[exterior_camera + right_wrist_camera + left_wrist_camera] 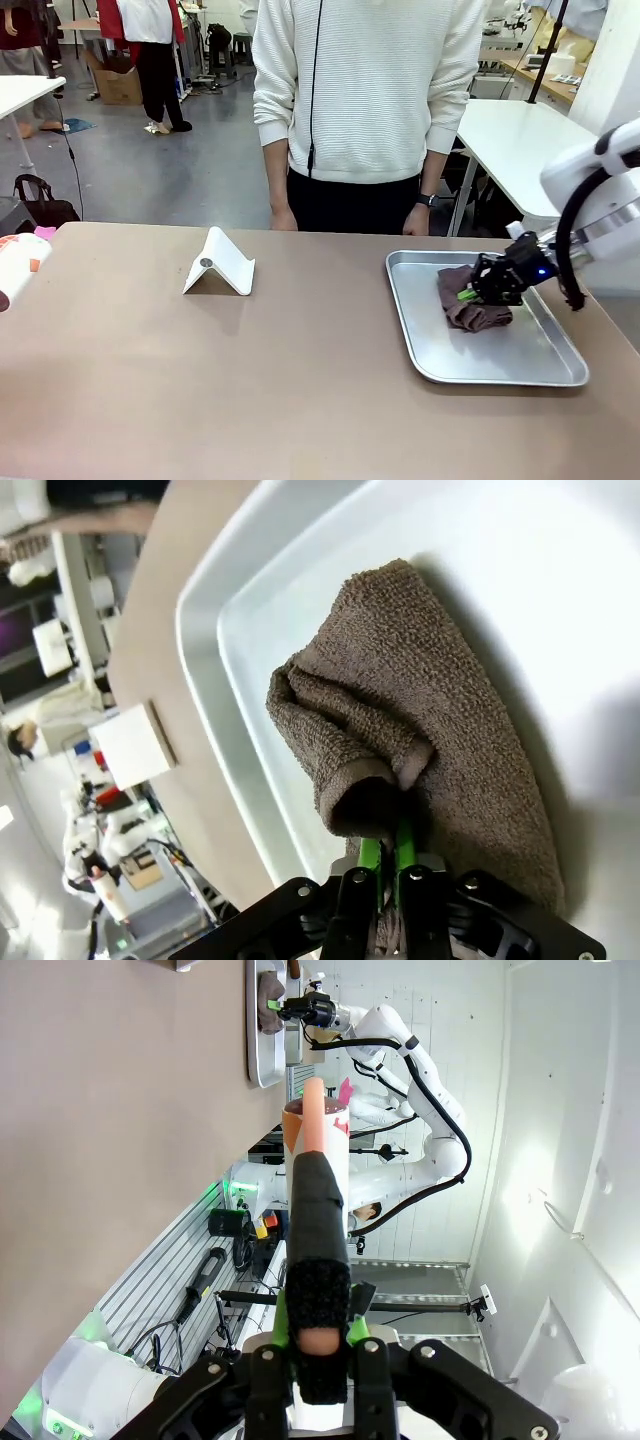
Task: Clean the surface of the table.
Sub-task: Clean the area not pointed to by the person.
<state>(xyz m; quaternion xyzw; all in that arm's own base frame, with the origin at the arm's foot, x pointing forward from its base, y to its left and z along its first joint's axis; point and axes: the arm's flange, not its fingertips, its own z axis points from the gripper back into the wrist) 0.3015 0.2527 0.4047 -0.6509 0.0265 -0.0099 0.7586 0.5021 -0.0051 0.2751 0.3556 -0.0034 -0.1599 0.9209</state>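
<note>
Two grippers, both with something in hand. On the right, the right gripper (468,293) is down in the metal tray (520,350), jaws pinched tight on a fold of the brown towel (478,316), which lies bunched on the tray floor. At the far left, the left gripper (318,1328) has its jaws clamped on a peach-coloured, black-wrapped part of a white bottle-like container (20,262). The brown surface (250,380) spreads wide across the front view, with the tray on its right side and a white folded stand (220,265) left of centre. A person (365,90) stands at the far edge, hands down by it.
</note>
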